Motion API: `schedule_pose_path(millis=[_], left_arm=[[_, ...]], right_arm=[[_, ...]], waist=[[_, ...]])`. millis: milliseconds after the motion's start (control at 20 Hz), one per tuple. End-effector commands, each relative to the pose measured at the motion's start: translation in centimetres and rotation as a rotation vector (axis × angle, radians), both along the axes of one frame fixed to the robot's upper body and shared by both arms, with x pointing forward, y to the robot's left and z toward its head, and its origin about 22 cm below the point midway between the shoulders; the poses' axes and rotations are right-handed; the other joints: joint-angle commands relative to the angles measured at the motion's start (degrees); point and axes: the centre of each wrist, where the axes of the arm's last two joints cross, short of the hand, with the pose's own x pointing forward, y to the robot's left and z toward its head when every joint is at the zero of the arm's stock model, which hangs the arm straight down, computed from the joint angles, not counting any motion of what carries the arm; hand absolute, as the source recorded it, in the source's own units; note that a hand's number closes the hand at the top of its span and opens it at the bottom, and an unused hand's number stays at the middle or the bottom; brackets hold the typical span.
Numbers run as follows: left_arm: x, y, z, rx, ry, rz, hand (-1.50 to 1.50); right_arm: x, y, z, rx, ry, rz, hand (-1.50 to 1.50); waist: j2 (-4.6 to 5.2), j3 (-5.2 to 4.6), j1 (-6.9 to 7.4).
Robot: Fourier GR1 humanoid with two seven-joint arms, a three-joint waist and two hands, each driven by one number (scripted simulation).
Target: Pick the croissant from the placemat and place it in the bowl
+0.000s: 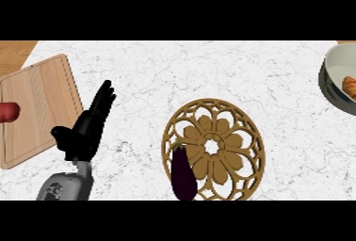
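Croissant (349, 87) lies inside the bowl (332, 70) at the far right edge of the desk (208, 70), only partly in view. On the near middle of the desk sits the round wooden placemat (214, 148), with a dark eggplant (183, 175) overlapping its near left rim. The left hand (87, 127) rests at the left, fingers straight and up, holding nothing. Beside it, further left, a wooden cutting board (35, 108) carries a red item (8, 112) at the edge.
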Motion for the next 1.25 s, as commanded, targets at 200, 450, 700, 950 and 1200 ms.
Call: schedule_pose_path(millis=[200,450,700,950,1200], left_arm=[[1.5,0.5,0.9,0.000,0.018,0.023,0.00],[-0.6,0.8,-0.8,0.021,0.013,0.035,0.00],[0.0,0.3,-1.1,0.017,0.001,0.024,0.00],[0.1,1.0,-1.1,-0.012,0.019,0.036,0.00],[-0.3,-0.2,-0.3,0.002,0.011,0.037,0.00]], right_arm=[[0.0,-0.3,1.8,0.141,-0.169,-0.012,-1.50],[-4.2,-4.4,1.0,0.252,-0.228,-0.017,-1.50],[-6.2,-4.8,-0.2,0.276,-0.233,0.058,-1.50],[-8.8,-5.2,-1.3,0.290,-0.243,0.141,-1.50],[-10.9,-3.7,-2.4,0.290,-0.193,0.137,-1.50]], waist=[[-0.43,-0.12,-1.20],[-0.71,-0.14,-1.87],[-0.67,-0.17,-1.86],[-0.67,-0.17,-1.84],[-0.66,-0.17,-1.67]])
